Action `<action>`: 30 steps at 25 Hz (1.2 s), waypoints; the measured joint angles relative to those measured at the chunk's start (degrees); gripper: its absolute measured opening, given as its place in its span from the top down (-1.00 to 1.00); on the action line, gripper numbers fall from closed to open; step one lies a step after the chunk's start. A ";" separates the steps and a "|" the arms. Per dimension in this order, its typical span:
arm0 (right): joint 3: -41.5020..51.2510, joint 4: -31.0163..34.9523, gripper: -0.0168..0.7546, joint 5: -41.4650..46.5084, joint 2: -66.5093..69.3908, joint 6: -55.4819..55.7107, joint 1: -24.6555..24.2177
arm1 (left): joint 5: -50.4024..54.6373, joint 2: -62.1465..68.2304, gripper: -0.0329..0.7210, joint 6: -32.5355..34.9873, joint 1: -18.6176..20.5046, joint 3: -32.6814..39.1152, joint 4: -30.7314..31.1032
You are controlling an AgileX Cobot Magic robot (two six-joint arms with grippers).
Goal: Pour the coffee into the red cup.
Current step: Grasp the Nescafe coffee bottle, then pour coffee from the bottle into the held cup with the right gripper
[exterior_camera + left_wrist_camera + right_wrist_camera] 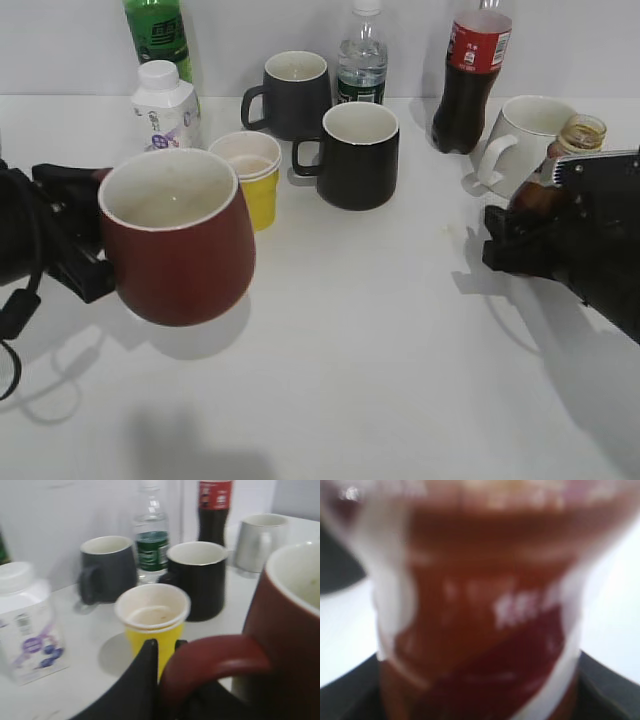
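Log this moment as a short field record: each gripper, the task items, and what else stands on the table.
left gripper: shut on the red cup by its handle, cup lifted off the table
right gripper: shut on the coffee bottle, upright, cap off
pour: not yet begun; cup and bottle far apart
cup interior: white, no coffee visible
back row: green bottle, grey mug, water bottle, cola bottle, white mug
middle: white bottle, yellow paper cup, black mug

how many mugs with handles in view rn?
4. The red cup front left, held by its handle in the left gripper; grey mug back centre; black mug just in front of it; white mug right, partly behind the right arm.
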 joint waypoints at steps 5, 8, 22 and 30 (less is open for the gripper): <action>0.00 -1.16 -0.36 -2.36 0.33 0.07 0.00 | 0.47 0.05 0.73 0.00 -0.65 0.00 -0.05; 0.00 -6.38 -0.36 -4.08 0.33 0.13 0.00 | 0.74 1.06 0.73 0.00 -0.94 -0.52 0.05; -10.21 -29.29 -0.36 1.19 0.07 -5.59 3.19 | -1.94 14.20 0.73 0.00 -4.44 -9.68 2.83; -17.57 -31.26 -0.36 7.17 -1.81 -17.92 8.12 | -2.61 17.23 0.73 1.47 -5.50 -10.48 3.25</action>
